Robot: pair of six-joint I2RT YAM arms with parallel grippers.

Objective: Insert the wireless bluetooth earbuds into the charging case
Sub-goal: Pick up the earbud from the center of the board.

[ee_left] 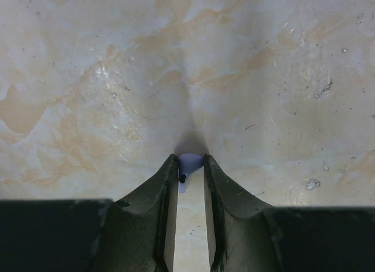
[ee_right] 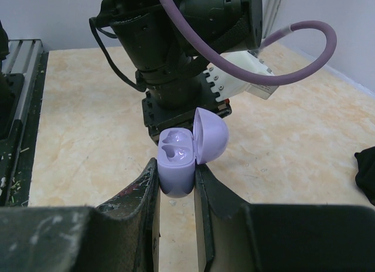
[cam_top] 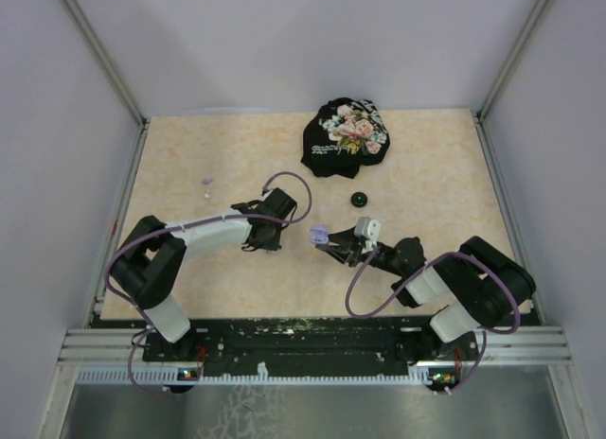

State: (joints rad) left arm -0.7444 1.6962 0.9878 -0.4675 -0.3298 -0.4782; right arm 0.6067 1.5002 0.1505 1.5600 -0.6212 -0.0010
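Observation:
My right gripper [ee_right: 176, 172] is shut on the lavender charging case [ee_right: 177, 160], lid open to the back and both sockets empty; in the top view the case [cam_top: 319, 236] is held above the table's middle. My left gripper [ee_left: 190, 162] is shut on a lavender earbud [ee_left: 190, 163], pinched between the fingertips just above the tabletop; in the top view the left gripper [cam_top: 268, 233] is a little left of the case. Another pale earbud [cam_top: 207, 183] lies on the table at the far left.
A black floral cloth [cam_top: 346, 134] lies at the back centre. A small black round puck [cam_top: 359, 199] sits in front of it. The left arm's wrist [ee_right: 187, 55] fills the background of the right wrist view, close behind the case.

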